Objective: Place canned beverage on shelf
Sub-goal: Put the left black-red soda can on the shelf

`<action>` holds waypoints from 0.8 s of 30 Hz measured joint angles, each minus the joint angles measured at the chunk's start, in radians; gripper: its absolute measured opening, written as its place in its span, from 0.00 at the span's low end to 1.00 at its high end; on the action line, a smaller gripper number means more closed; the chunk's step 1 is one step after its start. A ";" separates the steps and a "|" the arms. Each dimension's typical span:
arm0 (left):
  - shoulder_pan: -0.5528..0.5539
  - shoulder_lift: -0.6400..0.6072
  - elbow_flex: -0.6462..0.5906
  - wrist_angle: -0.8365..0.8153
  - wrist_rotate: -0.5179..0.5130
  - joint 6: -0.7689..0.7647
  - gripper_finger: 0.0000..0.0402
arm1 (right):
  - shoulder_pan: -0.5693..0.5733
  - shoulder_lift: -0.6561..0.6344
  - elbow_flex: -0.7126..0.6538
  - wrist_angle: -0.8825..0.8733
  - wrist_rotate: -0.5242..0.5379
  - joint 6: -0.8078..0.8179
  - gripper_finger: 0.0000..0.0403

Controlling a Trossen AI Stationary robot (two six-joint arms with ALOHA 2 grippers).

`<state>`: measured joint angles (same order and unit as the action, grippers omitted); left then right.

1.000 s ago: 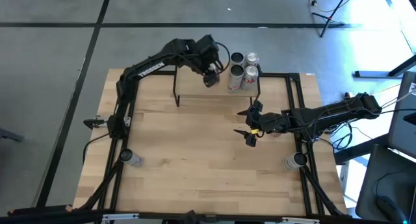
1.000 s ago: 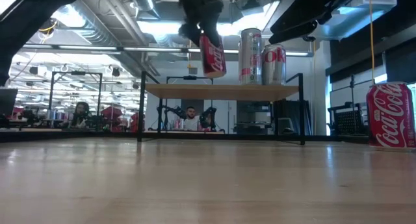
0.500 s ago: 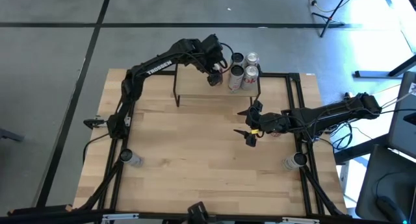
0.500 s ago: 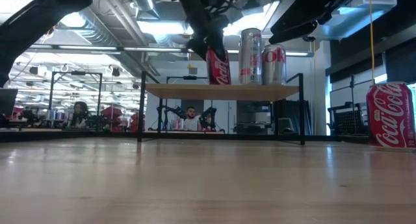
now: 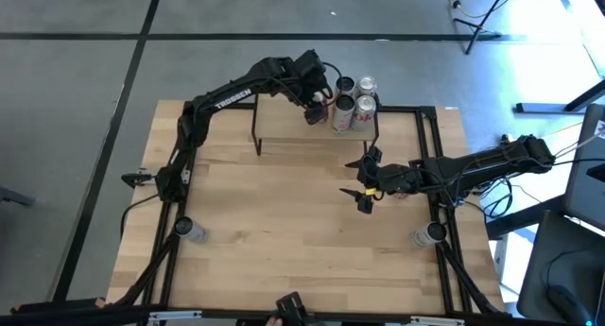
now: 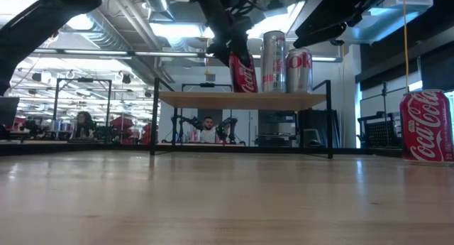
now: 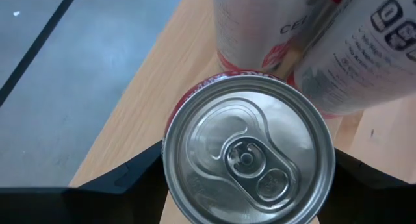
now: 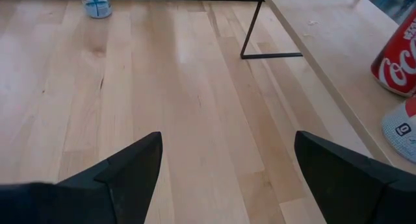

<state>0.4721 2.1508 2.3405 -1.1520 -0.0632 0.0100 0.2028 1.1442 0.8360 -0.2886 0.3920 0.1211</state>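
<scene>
Gripping the red can [image 6: 242,72] from above, the left gripper [image 5: 313,106] sets it slightly tilted on the shelf [image 6: 241,99] beside the silver cans [image 6: 286,62], while the right gripper [image 5: 364,181] waits open over the table

Right end effector [image 8: 224,185] hangs over bare wood with its two dark fingers [image 8: 127,169] spread wide apart, nothing between them. The worktop [image 8: 162,100] is pale planks. Off toward 2 o'clock sits the shelf [image 8: 325,49], a light board with a thin black leg [image 8: 252,30] running down to the planks. Around the shelf's middle there's a red cola can [image 8: 398,58], tilted in frame, and just beside it a white can [image 8: 402,128]. Small bluish thing [image 8: 95,3] at about 11 o'clock, can't tell what.
</scene>
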 joint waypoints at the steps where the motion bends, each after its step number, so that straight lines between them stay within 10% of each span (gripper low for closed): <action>1: 0.000 0.001 0.000 0.003 0.000 0.000 0.68 | 0.000 0.000 0.000 0.000 0.000 0.000 0.84; 24: -0.008 -0.002 0.000 -0.003 -0.066 0.002 0.79 | 0.000 0.000 0.000 0.000 0.000 0.000 0.84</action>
<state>0.4644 2.1485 2.3402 -1.1545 -0.1291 0.0116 0.2028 1.1442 0.8360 -0.2886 0.3916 0.1211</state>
